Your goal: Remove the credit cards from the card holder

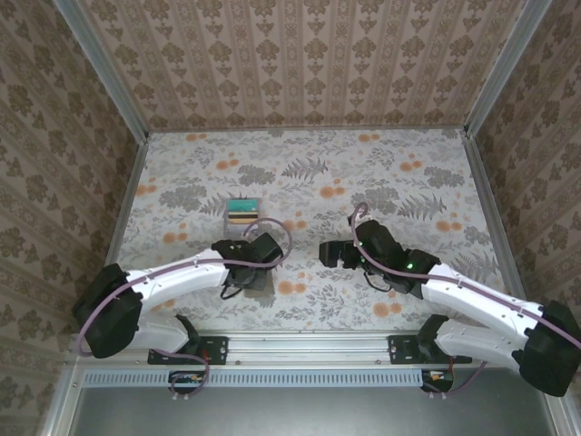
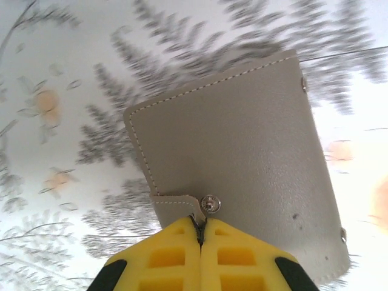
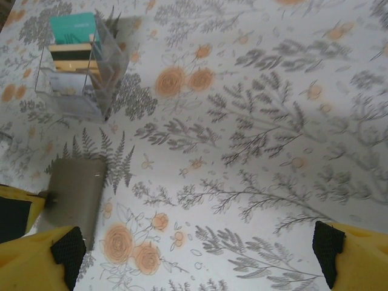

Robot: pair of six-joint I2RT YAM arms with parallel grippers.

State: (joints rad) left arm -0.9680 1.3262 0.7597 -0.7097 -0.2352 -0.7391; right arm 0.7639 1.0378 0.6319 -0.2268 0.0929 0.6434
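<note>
The top camera looks down from behind over the whole counter (image 1: 381, 182). The left wrist camera sits close above the card holder (image 2: 236, 157); the right wrist camera sees it from farther off.

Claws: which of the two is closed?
The left claw, clamped on the card holder's snap tab; the right claw stands wide open.

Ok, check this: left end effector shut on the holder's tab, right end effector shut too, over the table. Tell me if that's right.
One thing is wrong: the right end effector is open, not shut; the right wrist view shows its jaws wide apart over the table. The left end effector is shut on the holder's tab.
</note>
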